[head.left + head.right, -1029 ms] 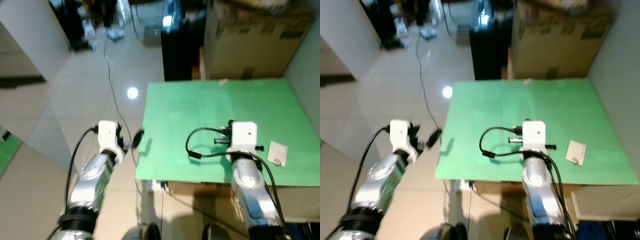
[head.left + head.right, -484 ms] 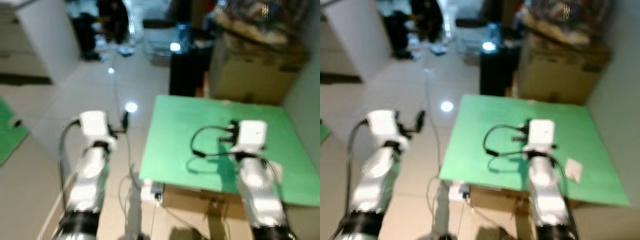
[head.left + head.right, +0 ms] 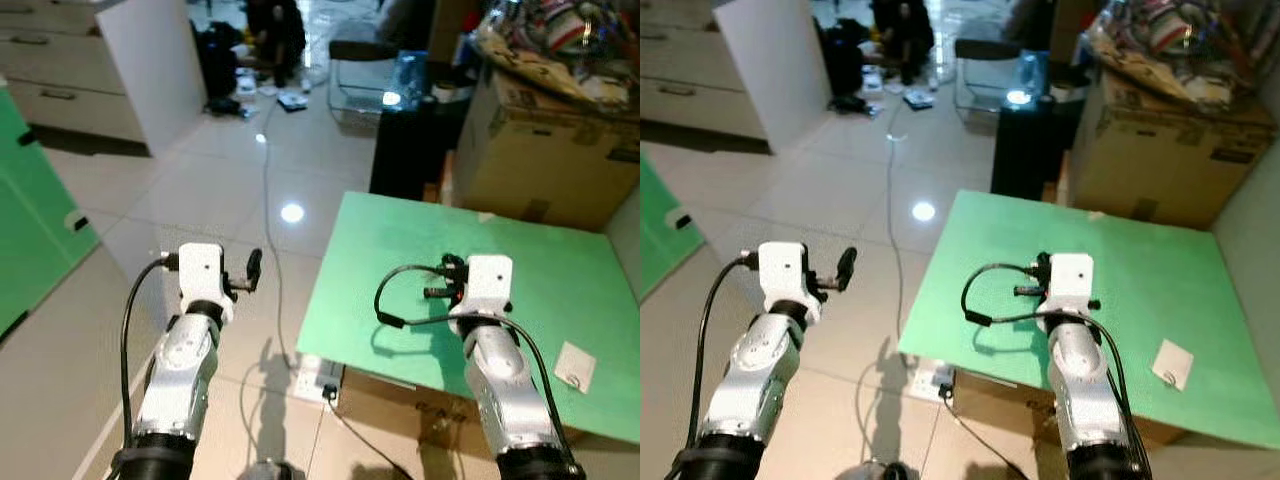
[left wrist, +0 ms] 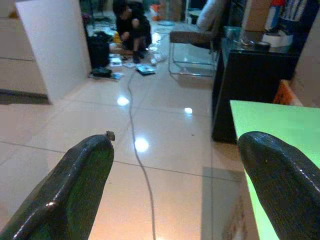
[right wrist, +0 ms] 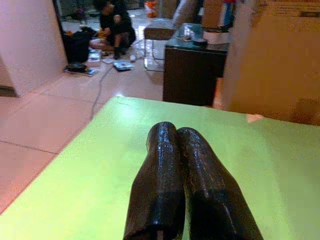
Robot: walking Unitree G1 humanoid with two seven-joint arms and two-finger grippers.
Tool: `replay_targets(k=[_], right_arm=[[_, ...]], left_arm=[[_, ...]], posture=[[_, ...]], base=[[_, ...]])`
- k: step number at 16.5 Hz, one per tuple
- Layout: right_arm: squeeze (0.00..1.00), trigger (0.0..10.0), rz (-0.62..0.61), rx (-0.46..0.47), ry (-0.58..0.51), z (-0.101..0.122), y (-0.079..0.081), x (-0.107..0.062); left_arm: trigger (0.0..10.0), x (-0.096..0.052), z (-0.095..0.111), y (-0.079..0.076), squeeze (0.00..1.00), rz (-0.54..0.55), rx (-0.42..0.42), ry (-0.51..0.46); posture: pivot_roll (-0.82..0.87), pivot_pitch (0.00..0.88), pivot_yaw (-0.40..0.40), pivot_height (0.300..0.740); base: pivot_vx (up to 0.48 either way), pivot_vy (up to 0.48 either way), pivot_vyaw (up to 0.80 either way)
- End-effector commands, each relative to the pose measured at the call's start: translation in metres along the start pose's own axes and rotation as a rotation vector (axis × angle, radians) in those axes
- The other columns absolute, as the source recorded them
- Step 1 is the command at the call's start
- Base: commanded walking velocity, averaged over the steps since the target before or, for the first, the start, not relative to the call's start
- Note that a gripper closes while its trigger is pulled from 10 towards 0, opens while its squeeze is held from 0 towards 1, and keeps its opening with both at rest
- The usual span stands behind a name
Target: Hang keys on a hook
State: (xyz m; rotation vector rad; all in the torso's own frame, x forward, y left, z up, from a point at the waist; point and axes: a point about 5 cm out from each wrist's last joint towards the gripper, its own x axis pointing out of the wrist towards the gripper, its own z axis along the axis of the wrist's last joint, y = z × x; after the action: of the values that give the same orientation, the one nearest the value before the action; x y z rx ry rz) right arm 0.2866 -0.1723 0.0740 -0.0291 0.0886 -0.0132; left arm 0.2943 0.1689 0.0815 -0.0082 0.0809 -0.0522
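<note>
Green worktop (image 3: 560, 270) under the pressed-together, empty right claw (image 5: 182, 150), left claw (image 4: 175, 165) spread wide over floor: no hook in sight, so a blind reach risks fumbling the small tagged key (image 3: 573, 364).

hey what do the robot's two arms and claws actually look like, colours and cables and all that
Both arms are silver metal tubes with black joint rings, each topped by a white boxy wrist block. A black cable loops from each block back along the arm. The left claw and right claw each have two long, glossy black fingers with rounded tips. No markings can be made out.
</note>
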Motion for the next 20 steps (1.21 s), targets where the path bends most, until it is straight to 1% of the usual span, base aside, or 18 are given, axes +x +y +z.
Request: replay_targets(k=[1, 3, 4, 5, 6, 8, 9, 10, 11, 12, 13, 14, 15, 16, 17, 19, 20], right_arm=[[0.00, 10.0, 0.010, 0.007, -0.021, 0.004, 0.001, 0.004], [0.00, 10.0, 0.021, 0.004, -0.021, 0.004, 0.002, 0.006], [0.00, 10.0, 0.023, 0.002, -0.022, 0.004, 0.002, 0.006], [0.00, 10.0, 0.012, 0.004, -0.029, 0.004, 0.000, 0.003], [0.00, 10.0, 0.013, -0.015, -0.025, 0.001, -0.002, -0.010], [0.00, 10.0, 0.046, -0.071, -0.002, -0.009, -0.006, -0.035], [0.00, 10.0, 0.053, -0.085, 0.032, -0.017, -0.011, -0.049], [0.00, 10.0, 0.043, -0.080, 0.046, -0.020, -0.014, -0.048], [0.00, 10.0, 0.040, -0.080, 0.046, -0.020, -0.015, -0.046], [0.00, 10.0, 0.043, -0.085, 0.030, -0.016, -0.015, -0.037], [0.00, 10.0, 0.042, -0.057, 0.024, -0.013, -0.014, -0.027], [0.00, 10.0, 0.040, -0.047, 0.025, -0.013, -0.014, -0.024], [0.00, 10.0, 0.040, -0.040, 0.024, -0.013, -0.013, -0.022], [0.00, 10.0, 0.050, -0.031, 0.017, -0.011, -0.010, -0.020], [0.00, 10.0, 0.058, -0.004, 0.015, -0.008, -0.008, -0.016], [0.00, 10.0, 0.074, 0.010, 0.007, -0.004, -0.005, -0.011], [0.00, 10.0, 0.106, 0.003, 0.008, -0.003, -0.002, -0.008]], left_arm=[[10.0, -0.002, 0.002, 0.006, 0.00, 0.024, 0.005, -0.008], [10.0, -0.006, -0.002, 0.009, 0.00, 0.043, -0.036, -0.001], [10.0, -0.007, -0.003, 0.011, 0.00, 0.057, -0.060, 0.001], [10.0, -0.015, -0.009, 0.020, 0.00, 0.092, -0.109, 0.025], [10.0, -0.032, -0.019, 0.030, 0.00, 0.064, -0.057, 0.062], [10.0, -0.056, -0.032, 0.041, 0.00, 0.001, 0.002, 0.113], [10.0, -0.068, -0.039, 0.043, 0.00, -0.008, -0.012, 0.129], [10.0, -0.065, -0.042, 0.040, 0.00, 0.007, -0.042, 0.116], [10.0, -0.061, -0.042, 0.038, 0.00, 0.012, -0.052, 0.106], [10.0, -0.046, -0.048, 0.035, 0.00, 0.037, -0.061, 0.111], [10.0, -0.032, -0.051, 0.032, 0.00, 0.026, -0.099, 0.127], [10.0, -0.030, -0.052, 0.032, 0.00, 0.008, -0.121, 0.129], [10.0, -0.032, -0.053, 0.035, 0.00, 0.011, -0.107, 0.131], [10.0, -0.039, -0.056, 0.040, 0.00, 0.024, -0.081, 0.139], [10.0, -0.043, -0.060, 0.042, 0.00, 0.041, -0.066, 0.146], [10.0, -0.040, -0.060, 0.039, 0.00, 0.031, -0.076, 0.121], [10.0, -0.030, -0.052, 0.033, 0.00, 0.011, -0.058, 0.077]], posture=[[-0.01, 0.000, 0.026, 0.740], [0.00, 0.000, 0.019, 0.740], [0.00, 0.000, 0.018, 0.740], [0.01, 0.000, 0.011, 0.740], [0.01, 0.000, 0.001, 0.740], [0.02, 0.000, -0.004, 0.740], [0.02, 0.000, -0.012, 0.740], [0.02, 0.000, -0.016, 0.740], [0.02, 0.000, -0.016, 0.740], [0.02, 0.000, -0.019, 0.740], [0.02, 0.000, -0.019, 0.740], [0.02, 0.000, -0.018, 0.740], [0.02, 0.000, -0.017, 0.740], [0.02, 0.000, -0.016, 0.740], [0.03, 0.000, -0.028, 0.740], [0.04, 0.000, -0.048, 0.740], [0.05, 0.000, -0.066, 0.740]], base=[[0.000, -0.480, 0.46], [0.000, -0.480, 0.46], [0.000, 0.000, 0.46], [0.000, 0.000, 0.46], [0.000, 0.000, 0.45], [0.000, 0.000, 0.45], [0.000, 0.000, 0.46], [0.000, 0.000, 0.45], [0.000, 0.000, 0.45], [0.000, 0.000, 0.46], [0.000, 0.000, 0.46], [0.000, 0.000, 0.46], [0.000, 0.000, 0.46], [0.000, 0.000, 0.46], [0.000, 0.000, 0.46], [0.000, 0.000, 0.46], [0.000, 0.000, 0.46]])
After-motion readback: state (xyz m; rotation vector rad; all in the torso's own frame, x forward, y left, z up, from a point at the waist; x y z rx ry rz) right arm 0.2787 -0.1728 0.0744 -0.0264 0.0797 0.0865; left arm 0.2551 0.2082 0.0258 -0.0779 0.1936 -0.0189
